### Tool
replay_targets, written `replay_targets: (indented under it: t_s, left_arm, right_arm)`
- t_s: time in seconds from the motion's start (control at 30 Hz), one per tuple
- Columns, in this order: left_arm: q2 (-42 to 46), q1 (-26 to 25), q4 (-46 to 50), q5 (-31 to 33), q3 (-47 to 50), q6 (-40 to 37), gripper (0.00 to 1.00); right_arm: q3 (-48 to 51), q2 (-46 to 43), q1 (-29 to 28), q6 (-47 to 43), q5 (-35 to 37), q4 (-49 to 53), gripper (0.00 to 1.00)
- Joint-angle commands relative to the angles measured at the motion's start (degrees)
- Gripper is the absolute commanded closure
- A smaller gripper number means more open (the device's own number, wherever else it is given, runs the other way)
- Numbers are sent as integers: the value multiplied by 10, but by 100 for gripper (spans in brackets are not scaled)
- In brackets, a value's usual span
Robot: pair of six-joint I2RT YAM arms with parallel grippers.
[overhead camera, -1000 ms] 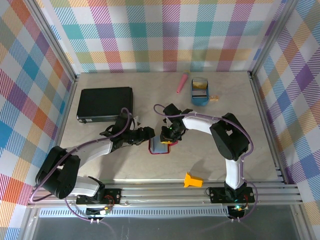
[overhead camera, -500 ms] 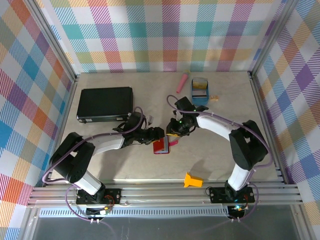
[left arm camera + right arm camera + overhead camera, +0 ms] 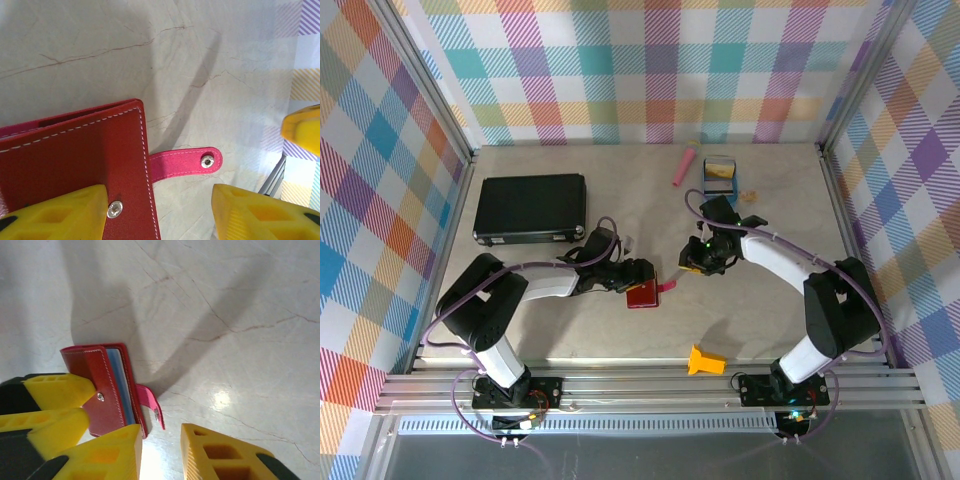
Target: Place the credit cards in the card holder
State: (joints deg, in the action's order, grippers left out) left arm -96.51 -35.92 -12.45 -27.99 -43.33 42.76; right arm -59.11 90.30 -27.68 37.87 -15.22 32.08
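— Since a second ago the right gripper (image 3: 161, 436) has drawn back from the small dark-red leather card holder (image 3: 643, 295) toward the desk's right edge. The holder, then lying open with its grey-blue inside up, is now folded over.
— Where does it lie?
— About the middle of the desk (image 3: 590, 340), a little toward the near edge, with the left gripper (image 3: 159, 196) at it.
— Holding it?
— No. The left wrist view shows the jaws spread wide. One yellow finger (image 3: 60, 212) rests on the red cover beside a snap stud. The other stands off past the pink closing tab (image 3: 182, 162), which lies unfastened on the desk. The right gripper's jaws stand a little apart with nothing between them.
— What does the top view not give?
— The right wrist view shows a blue layer (image 3: 119, 382) under the cover; pocket or card, I cannot tell. The left wrist view shows two studs, one on the tab and one on the cover.
— The count?
— One card holder. One small blue plastic tray (image 3: 720, 160) by the far edge, right of middle, with gold-tan credit cards (image 3: 720, 175) in it, number unclear. One flat black rectangular case (image 3: 530, 208) toward the far left corner. One pink stick (image 3: 683, 165) left of the tray. One yellow plastic piece (image 3: 705, 360) at the near edge.
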Motion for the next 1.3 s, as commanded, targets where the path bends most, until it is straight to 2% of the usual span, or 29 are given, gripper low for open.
replay_targets:
  t_s: [0.0,0.47,0.73,0.87,1.0,1.27]
  left_arm:
    - [-18,-7,-9,9,11,-9,42]
    - [-18,-7,-23,12,17,-9,42]
    - [-9,-8,-41,9,22,-4,42]
    - [-2,-8,-42,7,23,-3,42]
    - [14,-7,-67,6,30,11,42]
    - [77,-7,-43,20,31,8,42]
  right_arm:
    - [6,-11,3,-17,-2,12,73]
    - [16,-32,-7,-59,-19,0,69]
    - [23,-26,-14,-50,-33,-9,69]
    - [9,-12,-44,-82,-49,-16,69]
    - [20,3,-54,-50,-73,-43,73]
    - [20,-10,-53,-23,-40,-32,76]
